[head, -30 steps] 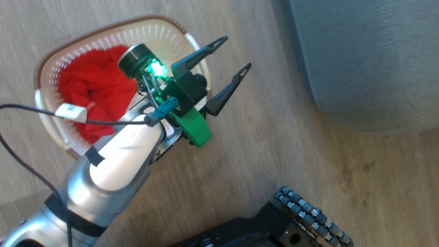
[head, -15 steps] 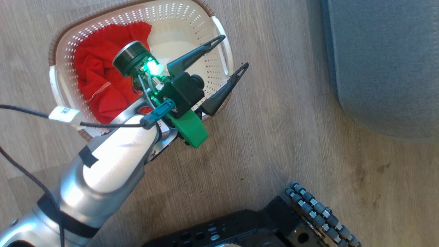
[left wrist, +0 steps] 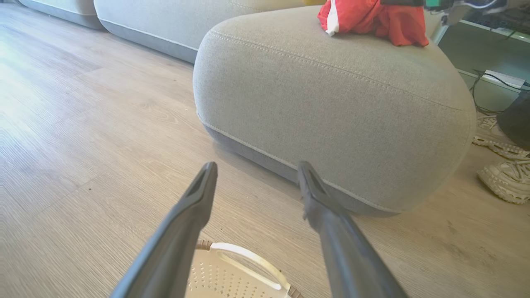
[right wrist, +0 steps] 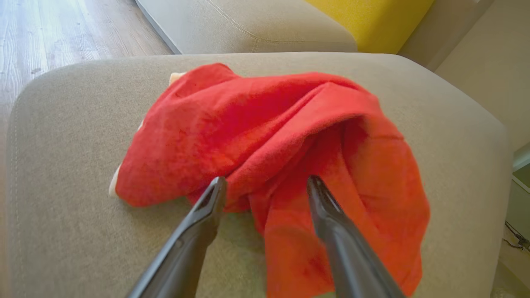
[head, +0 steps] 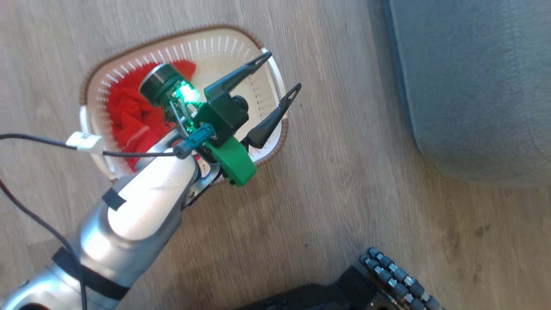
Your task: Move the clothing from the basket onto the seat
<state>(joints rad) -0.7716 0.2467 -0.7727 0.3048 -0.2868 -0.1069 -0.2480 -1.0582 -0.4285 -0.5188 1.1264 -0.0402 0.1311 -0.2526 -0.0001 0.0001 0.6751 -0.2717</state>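
The grey seat [left wrist: 331, 103] is the largest thing ahead of the left end effector [left wrist: 256, 165], standing beyond its fingertips across a strip of bare wooden floor [left wrist: 103, 145]. Its rounded, stitched corner faces that end effector, so the approach to it looks open. The same seat lies under the right end effector [right wrist: 267, 179]. There one piece of the clothing [right wrist: 248, 136] is heaped just ahead of and beneath the fingers, well in from every edge of the cushion and in little danger of sliding off. The right end effector is released: its two fingers stand spread with red cloth lying loose between them and nothing pinched, which fits a garment set down where the task wants it. The basket [head: 215, 47] sits on the floor directly below the left end effector, its handle on the seat's side showing between the two fingers in the left wrist view. The rest of the red clothing is bunched behind the left wrist at the basket's far end from the seat, leaving the end under the fingertips bare. The left end effector is also released, fingers wide and empty, and hangs above the rim rather than inside it. To reach the cloth it would probably have to draw back and dip past the rim. A pair of pale shoes [left wrist: 505, 182] lies off to the right of the left fingers, beside the seat's far side and clear of the path.
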